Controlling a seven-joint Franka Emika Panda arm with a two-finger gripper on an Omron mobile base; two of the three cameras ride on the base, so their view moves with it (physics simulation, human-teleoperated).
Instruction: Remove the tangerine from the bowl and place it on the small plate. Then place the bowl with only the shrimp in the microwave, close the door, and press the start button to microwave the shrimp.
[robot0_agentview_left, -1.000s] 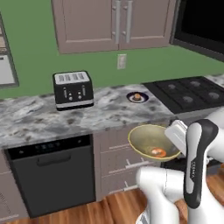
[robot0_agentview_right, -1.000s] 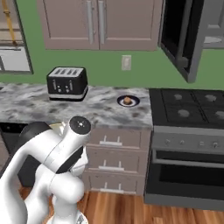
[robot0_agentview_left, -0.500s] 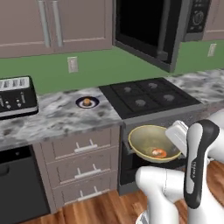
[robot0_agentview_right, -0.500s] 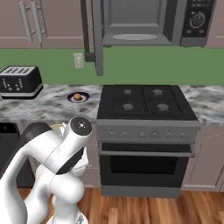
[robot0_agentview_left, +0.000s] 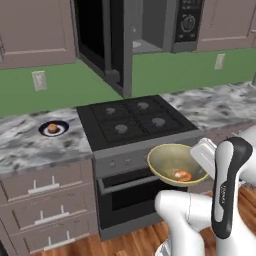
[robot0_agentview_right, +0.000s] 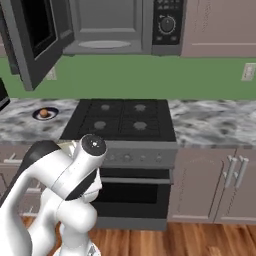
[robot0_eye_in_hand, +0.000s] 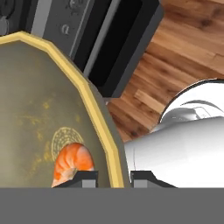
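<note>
Pincer (robot0_eye_in_hand: 113, 176) clenched on the rim of the bowl (robot0_agentview_left: 172, 162), shrimp (robot0_agentview_left: 182, 175) inside, held low before the stove: keep it level while lifting to the open microwave (robot0_agentview_left: 150, 27).

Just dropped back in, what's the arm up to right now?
The arm is carrying the bowl in front of the stove, its tool shut on the bowl's rim. Only the shrimp lies inside. The tangerine already sits on the small plate on the counter left of the stove. Above, the microwave has its door swung open, and the bowl is not in yet.
</note>
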